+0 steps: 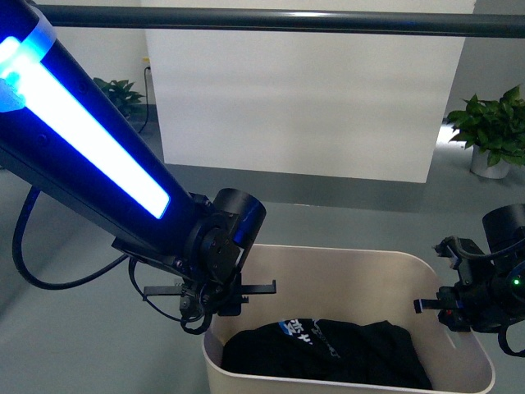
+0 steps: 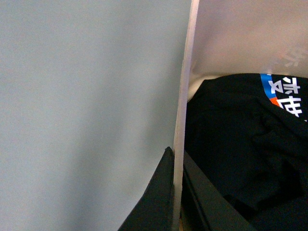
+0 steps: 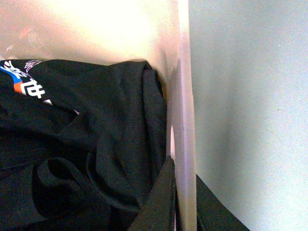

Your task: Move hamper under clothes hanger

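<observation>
The hamper (image 1: 353, 267) sits on the floor close in front, with a black garment (image 1: 344, 349) inside. The left gripper (image 1: 212, 314), its arm slanting down from the upper left, pinches the left rim between its fingers (image 2: 154, 202). The right gripper (image 1: 461, 320) clamps the right rim the same way. The clothes hanger (image 1: 287, 20) bar crosses overhead, beyond the hamper.

hamper (image 1: 353, 261): pale beige
clothes hanger (image 1: 279, 20): dark grey
garment (image 1: 353, 357): black, blue band, white lettering, orange fleck
left arm (image 1: 90, 156): black, glowing blue strip
potted plant (image 1: 492, 131): green leaves, white pot
</observation>
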Tool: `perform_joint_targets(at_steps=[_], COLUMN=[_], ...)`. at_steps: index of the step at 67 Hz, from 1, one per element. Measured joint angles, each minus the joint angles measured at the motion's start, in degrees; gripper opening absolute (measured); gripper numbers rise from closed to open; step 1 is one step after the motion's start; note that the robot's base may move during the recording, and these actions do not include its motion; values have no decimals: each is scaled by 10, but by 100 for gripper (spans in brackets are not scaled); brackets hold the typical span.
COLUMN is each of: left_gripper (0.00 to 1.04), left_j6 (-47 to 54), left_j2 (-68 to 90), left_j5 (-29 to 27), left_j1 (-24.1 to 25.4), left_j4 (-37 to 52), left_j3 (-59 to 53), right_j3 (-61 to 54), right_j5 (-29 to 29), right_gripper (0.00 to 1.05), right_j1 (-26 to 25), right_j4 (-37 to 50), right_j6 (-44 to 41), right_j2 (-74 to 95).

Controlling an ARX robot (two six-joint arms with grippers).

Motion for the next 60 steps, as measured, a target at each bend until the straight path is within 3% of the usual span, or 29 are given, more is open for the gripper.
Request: perform_joint_targets(at_steps=[12,19,38,44,60], left_gripper=[38,61,100,98,98], left_j6=[-7,-1,26,34,66], left_j2=[-3,-32,-155,-196,-329], left_j5=[-10,-23,-38,-45,-58], left_j1=[0,0,-1,-3,-22], left_j4=[7,27,68,87,170], left_j3=[1,-7,-42,-59,-131], right_j3=[-4,-30,-69,-85,-164], right_j5=[2,-6,-48,-57,-69], right_gripper=[26,49,89,99,97], right_j1=[0,-1,-12,-18,-49], right_j4=[14,27,36,47,136], right_j6=[3,5,15,19,25], right_j2=[-2,-32,-167,-214,-366])
